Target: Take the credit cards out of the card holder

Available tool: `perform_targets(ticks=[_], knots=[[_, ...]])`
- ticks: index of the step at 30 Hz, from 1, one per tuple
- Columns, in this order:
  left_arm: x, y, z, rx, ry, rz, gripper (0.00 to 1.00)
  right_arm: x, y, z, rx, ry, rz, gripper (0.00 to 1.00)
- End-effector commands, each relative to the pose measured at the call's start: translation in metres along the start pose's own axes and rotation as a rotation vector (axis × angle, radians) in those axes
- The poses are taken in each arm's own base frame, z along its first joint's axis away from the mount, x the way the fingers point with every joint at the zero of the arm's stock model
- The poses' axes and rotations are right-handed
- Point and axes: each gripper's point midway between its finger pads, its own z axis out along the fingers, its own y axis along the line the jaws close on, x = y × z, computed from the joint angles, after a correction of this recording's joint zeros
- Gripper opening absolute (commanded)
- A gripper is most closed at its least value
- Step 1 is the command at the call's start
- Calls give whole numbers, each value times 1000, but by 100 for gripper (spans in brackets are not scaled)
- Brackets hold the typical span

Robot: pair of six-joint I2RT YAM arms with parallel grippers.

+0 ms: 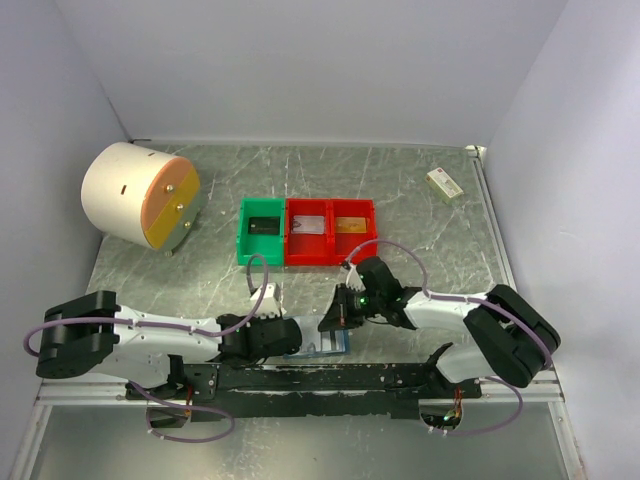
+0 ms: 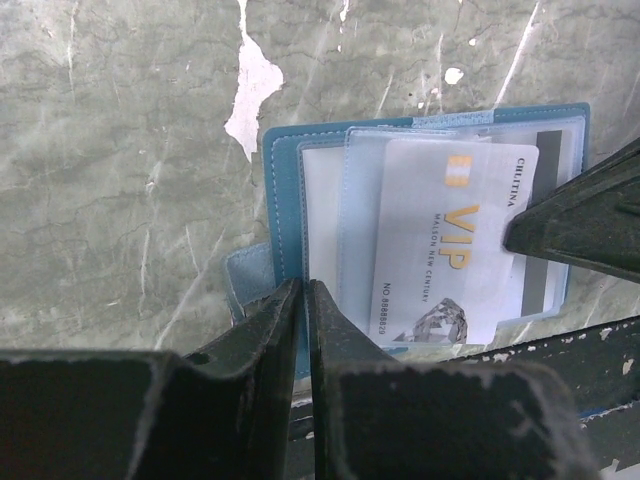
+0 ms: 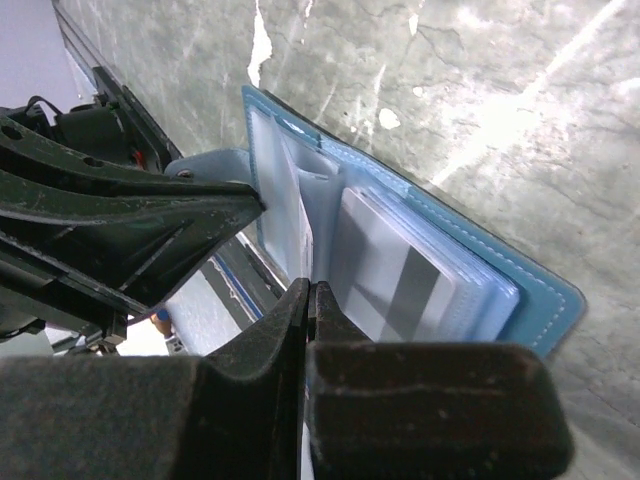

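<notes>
The blue card holder [image 1: 330, 346] lies open on the table near the front edge, between my two grippers. In the left wrist view the card holder [image 2: 283, 190] shows clear sleeves and a white credit card [image 2: 450, 250] marked VIP sticking out of a sleeve. My left gripper [image 2: 305, 292] is shut on the holder's near blue edge. My right gripper [image 3: 311, 295] is shut on the thin edge of that card at the sleeves. More cards [image 3: 400, 280] with grey stripes sit in the sleeves. In the top view the left gripper [image 1: 298, 340] and the right gripper [image 1: 336, 318] almost touch.
A green bin [image 1: 262, 232] and two red bins [image 1: 330, 230] stand side by side behind the grippers. A cream box [image 1: 444, 183] lies at the back right. A large cream and orange cylinder [image 1: 140, 195] lies at the back left. A black rail [image 1: 330, 378] runs along the front edge.
</notes>
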Motion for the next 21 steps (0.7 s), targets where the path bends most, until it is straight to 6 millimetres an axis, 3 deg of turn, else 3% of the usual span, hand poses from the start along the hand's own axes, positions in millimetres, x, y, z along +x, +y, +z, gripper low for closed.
perform_targets(ticks=[1,6,10,13,21], knots=[[-1,1,0,8,-6,-13,20,8,-2,-2,-30,33,-1,0],[-7,-11,-6,40,-10,-6,28,4,-8,1,4,14,15,0],[-16,-38,-16,141,-19,14,43,-1,-10,5,18,6,6,0],[-22,-57,-24,216,-25,33,48,-1,-15,9,38,43,-29,0],[-17,-65,-18,267,-23,33,43,-6,-14,14,36,42,-31,0]])
